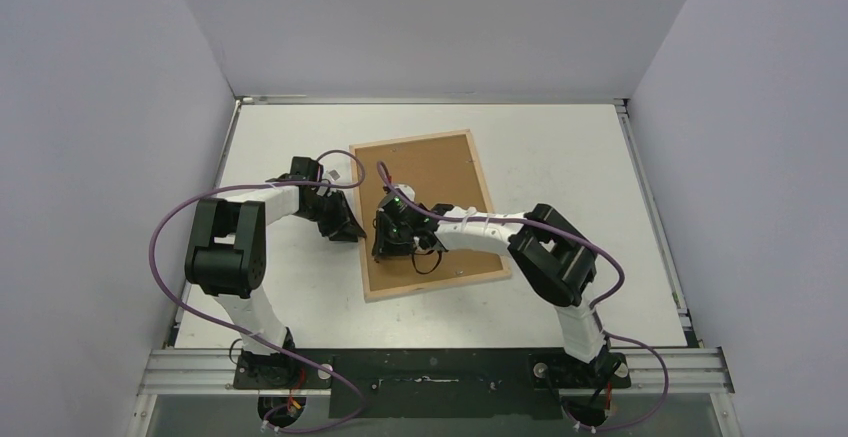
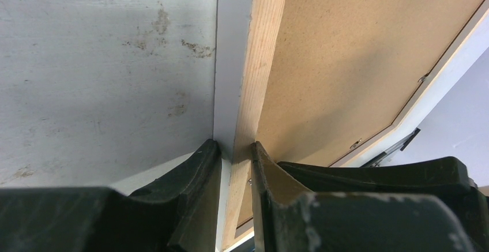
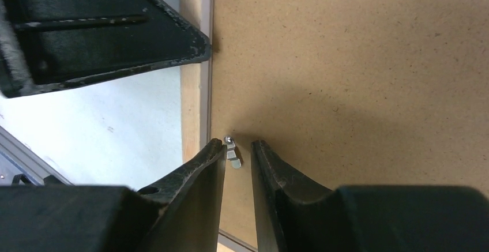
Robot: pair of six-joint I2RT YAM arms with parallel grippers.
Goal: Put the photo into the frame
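Observation:
The frame (image 1: pixel 489 204) lies face down on the table with its light wood rim (image 2: pixel 262 61) up and a brown backing board (image 1: pixel 440 182) set inside it. My left gripper (image 2: pixel 236 148) is shut on the frame's left rim, one finger on each side of the wood. My right gripper (image 3: pixel 238 145) hangs over the backing board (image 3: pixel 357 79) close to that same rim (image 3: pixel 192 108). Its jaws stand narrowly open around a small metal clip (image 3: pixel 232 154), which touches the left finger. The photo is hidden.
The white table (image 1: pixel 600 157) is scuffed and stained beside the frame (image 2: pixel 86 61). Grey walls close it in at the left, back and right. A purple cable loops off each arm. In the right wrist view the left gripper's fingers (image 3: pixel 115 27) sit just up the rim.

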